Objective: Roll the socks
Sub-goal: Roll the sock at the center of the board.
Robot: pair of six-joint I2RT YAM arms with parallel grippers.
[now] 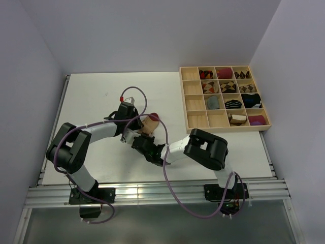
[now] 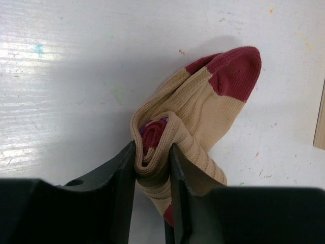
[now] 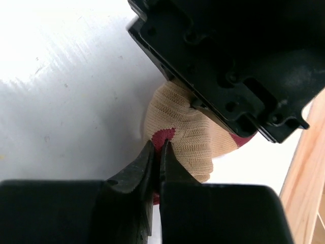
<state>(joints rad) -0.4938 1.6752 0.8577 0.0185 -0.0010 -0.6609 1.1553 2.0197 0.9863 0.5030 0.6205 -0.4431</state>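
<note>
**A:** Where is the sock?

**B:** The beige sock [image 2: 203, 107] lies bunched on the white counter [image 1: 91, 101], just below the middle of the top view, between the two arms. In the left wrist view its dark-red toe points to the upper right.

**A:** And the left end effector?

**B:** The left end effector [image 2: 152, 150] is grasping the sock. Its fingers pinch a curled fold of ribbed beige fabric with red showing inside, at the bottom centre of its own view.

**A:** The right one?

**B:** The right end effector [image 3: 157, 147] is clenched, with its fingers almost touching. The tips sit against a red patch on the sock's near side, right beneath the left arm's black wrist. I cannot tell whether any fabric is caught between them.

**A:** Anything else around?

**B:** A wooden tray [image 1: 182, 96] sits at the upper right of the top view, well apart from the sock. Sock bundles [image 1: 233, 103] fill its right-hand compartments.
</note>
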